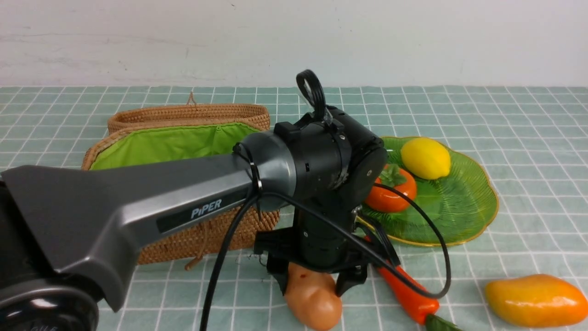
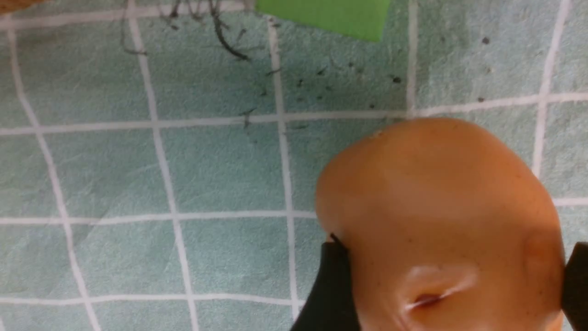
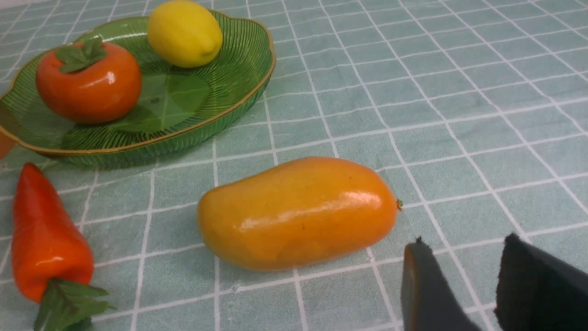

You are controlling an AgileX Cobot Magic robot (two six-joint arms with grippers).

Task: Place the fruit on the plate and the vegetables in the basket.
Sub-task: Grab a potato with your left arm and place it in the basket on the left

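Note:
My left gripper [image 1: 314,287] points down in front of the basket [image 1: 174,248], open around the tan potato [image 1: 317,303]; a black finger [image 2: 333,285] is on each side of the potato [image 2: 436,207], which is on the cloth. A lemon [image 1: 426,157] and a persimmon [image 1: 392,191] lie on the green plate [image 1: 459,207]. The mango [image 3: 298,211] lies on the cloth just beyond my right gripper [image 3: 464,243], which is open and empty. The carrot [image 1: 409,294] lies between the potato and the mango [image 1: 535,299].
The basket's lid [image 1: 193,115] stands open behind its green lining [image 1: 174,142]. The left arm's cable [image 1: 436,248] loops over the carrot and the plate's near rim. A flat green piece [image 2: 330,16] shows at the edge of the left wrist view.

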